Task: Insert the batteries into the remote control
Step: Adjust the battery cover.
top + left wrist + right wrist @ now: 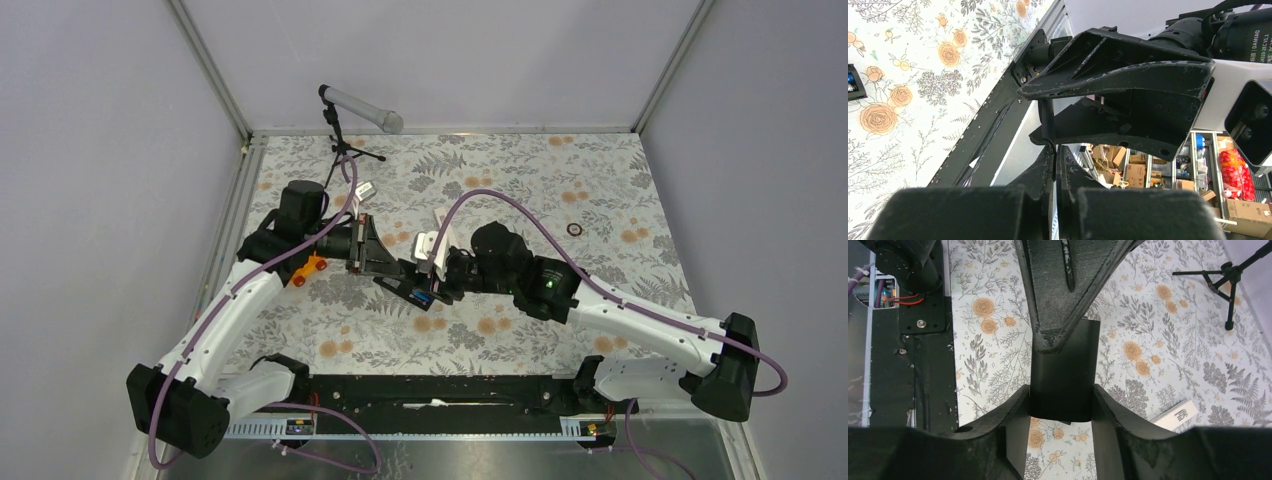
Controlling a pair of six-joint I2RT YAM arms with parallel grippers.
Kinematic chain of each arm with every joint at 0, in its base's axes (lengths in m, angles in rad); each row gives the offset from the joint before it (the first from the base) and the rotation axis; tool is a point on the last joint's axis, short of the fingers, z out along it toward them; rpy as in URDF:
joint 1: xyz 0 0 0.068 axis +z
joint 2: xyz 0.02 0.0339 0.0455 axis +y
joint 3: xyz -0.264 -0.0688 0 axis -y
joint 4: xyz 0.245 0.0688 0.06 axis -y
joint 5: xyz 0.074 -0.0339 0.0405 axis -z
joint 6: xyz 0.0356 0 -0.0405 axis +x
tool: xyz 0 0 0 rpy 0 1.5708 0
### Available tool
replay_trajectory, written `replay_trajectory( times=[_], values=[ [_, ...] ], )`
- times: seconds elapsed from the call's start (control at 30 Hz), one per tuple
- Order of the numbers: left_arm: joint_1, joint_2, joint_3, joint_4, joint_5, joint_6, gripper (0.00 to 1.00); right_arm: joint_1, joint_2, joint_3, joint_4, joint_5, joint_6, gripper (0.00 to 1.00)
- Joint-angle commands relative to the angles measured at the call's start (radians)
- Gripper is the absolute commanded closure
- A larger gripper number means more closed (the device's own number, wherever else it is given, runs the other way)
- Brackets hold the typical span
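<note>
A flat black battery cover hangs above the table, held between both arms. My right gripper clamps it across its width. My left gripper is shut on the thin far edge of the cover, and its tip shows from above in the right wrist view. In the top view the two grippers, left and right, meet at mid-table. The black remote control lies just under them with a blue battery in its open bay. It also shows at the edge of the left wrist view.
An orange toy car sits beside the left arm. A microphone on a small tripod stands at the back left. A white labelled block lies on the flowered cloth, and a black ring at the right.
</note>
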Motion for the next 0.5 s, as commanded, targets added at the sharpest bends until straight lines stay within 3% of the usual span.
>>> replay_trajectory(
  times=[0.0,0.13,0.27,0.37,0.4,0.47],
  values=[
    [0.001,-0.025,-0.006,0.023,0.030,0.020,1.00,0.005,0.001,0.017,0.032,0.028,-0.002,0.61],
    [0.001,-0.019,-0.004,0.022,0.025,0.017,0.97,0.005,-0.006,0.018,0.034,0.020,0.003,0.67],
    [0.003,-0.022,-0.004,0.022,-0.025,0.016,0.47,0.005,-0.009,0.014,0.009,0.034,0.026,0.67],
    [0.026,-0.035,-0.009,0.010,-0.113,0.018,0.21,0.005,-0.007,0.008,-0.054,0.078,0.085,0.68],
    [0.036,-0.042,-0.017,0.007,-0.162,0.018,0.07,0.005,-0.002,0.006,-0.081,0.096,0.111,0.68],
    [0.063,-0.055,-0.040,-0.006,-0.229,0.018,0.01,0.005,0.007,-0.002,-0.130,0.128,0.166,0.69]
  ],
)
